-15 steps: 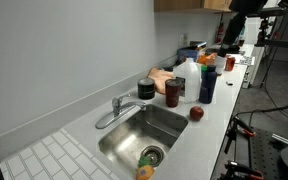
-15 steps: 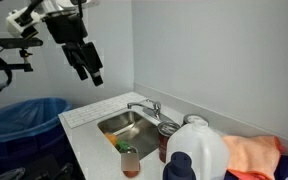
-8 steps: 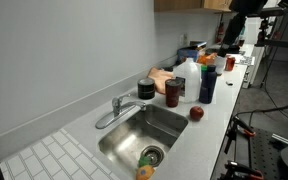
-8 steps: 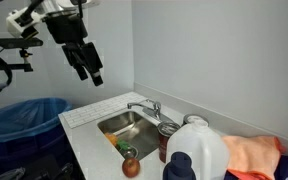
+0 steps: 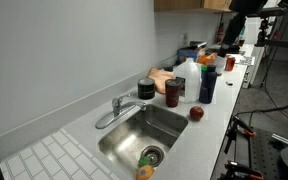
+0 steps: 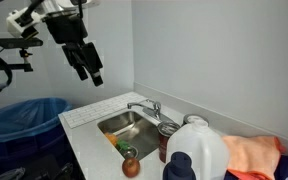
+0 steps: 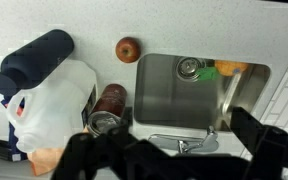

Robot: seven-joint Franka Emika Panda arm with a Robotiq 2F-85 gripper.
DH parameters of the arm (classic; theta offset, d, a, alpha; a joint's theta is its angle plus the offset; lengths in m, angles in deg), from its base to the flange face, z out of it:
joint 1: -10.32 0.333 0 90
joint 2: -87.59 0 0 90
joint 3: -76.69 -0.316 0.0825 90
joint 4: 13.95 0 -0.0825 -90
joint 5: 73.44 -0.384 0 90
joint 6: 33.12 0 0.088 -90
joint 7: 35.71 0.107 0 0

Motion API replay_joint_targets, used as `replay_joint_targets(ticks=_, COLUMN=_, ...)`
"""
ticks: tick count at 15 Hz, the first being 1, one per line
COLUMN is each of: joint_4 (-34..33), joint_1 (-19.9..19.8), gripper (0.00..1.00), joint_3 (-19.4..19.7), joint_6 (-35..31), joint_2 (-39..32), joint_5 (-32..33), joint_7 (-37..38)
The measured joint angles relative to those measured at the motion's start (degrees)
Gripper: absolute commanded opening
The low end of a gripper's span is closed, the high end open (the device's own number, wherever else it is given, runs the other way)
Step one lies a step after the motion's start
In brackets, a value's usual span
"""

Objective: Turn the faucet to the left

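Note:
The chrome faucet (image 5: pixel 114 108) stands at the back rim of the steel sink (image 5: pixel 169 128), its thin spout angled over the basin. It shows in both exterior views, here too (image 6: pixel 144 106), and low in the wrist view (image 7: pixel 184 143). My gripper (image 6: pixel 90 74) hangs high in the air, well above and away from the counter, not touching anything. In the wrist view its two dark fingers (image 7: pixel 169 165) stand wide apart and empty, with the faucet between them far below.
Beside the sink stand a red can (image 5: pixel 172 92), a white jug (image 5: pixel 187 75), a dark blue bottle (image 5: pixel 207 82) and an apple (image 5: pixel 196 113). An orange and green object (image 5: pixel 144 172) lies by the drain (image 5: pixel 150 155). A blue bin (image 6: pixel 24 120) stands beside the counter.

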State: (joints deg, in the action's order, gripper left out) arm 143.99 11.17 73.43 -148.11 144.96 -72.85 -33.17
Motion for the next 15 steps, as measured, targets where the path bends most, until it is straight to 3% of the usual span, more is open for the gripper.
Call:
replay_joint_targets(ticks=7, joint_4=0.0, joint_1=0.0, gripper=1.00, joint_3=0.0, joint_6=0.4, joint_2=-0.4, joint_5=0.0, joint_7=-0.5)
replay_joint_targets(ticks=12, joint_4=-4.1, joint_1=2.0, gripper=1.00, joint_3=-3.9, joint_6=-4.7, joint_2=-12.1, joint_5=-1.4, joint_7=1.9)
replay_joint_targets(ticks=15, joint_4=-4.0, joint_1=2.0, gripper=1.00, joint_3=-3.5, joint_6=-4.7, joint_2=-12.1, joint_5=-1.4, joint_7=1.9)
